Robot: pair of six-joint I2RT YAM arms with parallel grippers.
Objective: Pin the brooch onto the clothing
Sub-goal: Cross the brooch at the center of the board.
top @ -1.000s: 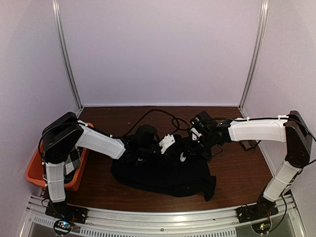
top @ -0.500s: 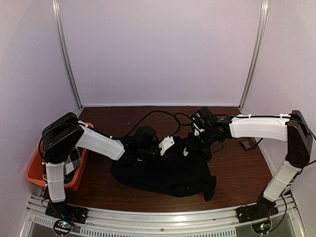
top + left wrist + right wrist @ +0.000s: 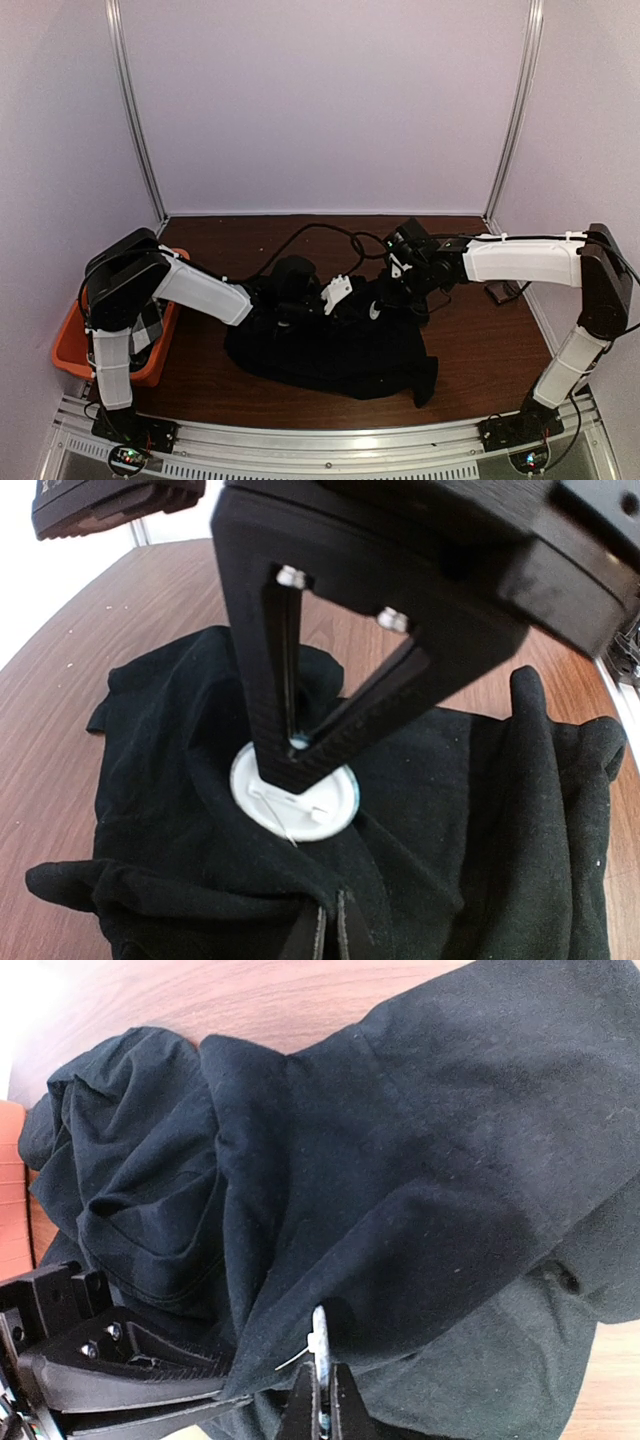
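The clothing, a black T-shirt [image 3: 330, 350], lies crumpled on the table. My left gripper [image 3: 330, 932] is shut on a raised fold of the T-shirt [image 3: 470, 810]. My right gripper [image 3: 320, 1405] is shut on the brooch [image 3: 319, 1345], seen edge-on, with its open pin pointing left at the fold of the T-shirt [image 3: 400, 1160]. In the left wrist view the brooch [image 3: 320, 805] shows its white back and loose pin, pressed against the cloth. From above, the left gripper [image 3: 348, 298] and the right gripper [image 3: 380, 303] meet over the shirt, with the brooch [image 3: 373, 312] between them.
An orange bin [image 3: 66, 350] holding a black-and-white checked cloth [image 3: 148, 325] stands at the left edge. Black cables [image 3: 315, 235] loop over the brown table [image 3: 480, 340] behind the shirt. The left gripper's fingers [image 3: 110, 1365] lie at the right wrist view's lower left.
The right gripper has shifted slightly back and right with the brooch, staying against the raised fold. The left arm has held still.
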